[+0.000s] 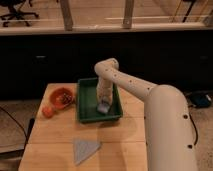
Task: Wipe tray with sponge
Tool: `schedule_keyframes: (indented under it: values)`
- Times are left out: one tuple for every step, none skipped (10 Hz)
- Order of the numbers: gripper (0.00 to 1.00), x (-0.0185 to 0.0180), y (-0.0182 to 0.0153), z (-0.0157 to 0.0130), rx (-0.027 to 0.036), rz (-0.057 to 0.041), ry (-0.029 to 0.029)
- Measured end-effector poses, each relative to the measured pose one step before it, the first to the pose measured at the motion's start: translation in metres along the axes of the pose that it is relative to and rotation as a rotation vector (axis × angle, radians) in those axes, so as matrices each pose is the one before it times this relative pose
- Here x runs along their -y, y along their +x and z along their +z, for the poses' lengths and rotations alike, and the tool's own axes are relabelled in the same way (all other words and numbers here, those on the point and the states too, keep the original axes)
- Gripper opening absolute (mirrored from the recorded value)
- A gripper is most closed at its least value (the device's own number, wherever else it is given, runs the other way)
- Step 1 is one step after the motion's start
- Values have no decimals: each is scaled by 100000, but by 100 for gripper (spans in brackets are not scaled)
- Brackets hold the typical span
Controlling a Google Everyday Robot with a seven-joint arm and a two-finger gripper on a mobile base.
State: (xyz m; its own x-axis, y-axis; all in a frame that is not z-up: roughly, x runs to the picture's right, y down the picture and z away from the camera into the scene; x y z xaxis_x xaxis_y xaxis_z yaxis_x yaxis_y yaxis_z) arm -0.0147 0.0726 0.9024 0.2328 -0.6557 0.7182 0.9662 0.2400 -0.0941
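Gripper (103,104) of white arm reaching down inside dark green rectangular plastic tray (86,102), closed on small pale grey-blue sponge (103,107), round orange bowl (62,96) left, grey triangular cloth (84,149) nearer.

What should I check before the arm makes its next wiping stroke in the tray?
1. Gripper inside the tray: ok. The gripper points down over the right half of the tray.
2. Sponge under the gripper: ok. The sponge sits at its tip, on the tray floor.
3. Firm hold on the sponge: cannot tell.
4. Tray squarely on the table: ok. It lies flat on the table, within the edges.
5. Bowl out of the stroke path: ok. The bowl stands outside the tray, to its left.
6. Cloth out of the way: ok. The cloth lies on the table, nearer the camera.
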Motion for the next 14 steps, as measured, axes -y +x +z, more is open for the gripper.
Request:
schedule_keyframes:
  values:
    - [0, 1289, 118, 58, 468, -1056, 273]
    - [0, 1516, 110, 112, 523, -1164, 217]
    - [0, 1366, 83, 66, 559, -1449, 332]
    - [0, 720, 256, -2, 516, -1203, 373]
    - [0, -133, 186, -6, 167, -313, -179]
    - [0, -191, 55, -50, -41, 310, 52]
    - [0, 21, -41, 137, 176, -61, -77]
    - [0, 128, -35, 32, 6, -214, -109]
    - [0, 6, -11, 5, 21, -5, 0]
    - [0, -109, 20, -1, -4, 129, -20]
    - [0, -11, 3, 2, -4, 11, -9]
    - [0, 34, -11, 4, 9, -50, 1]
    - [0, -2, 0, 2, 1, 5, 4]
    - [0, -32, 9, -3, -7, 44, -1]
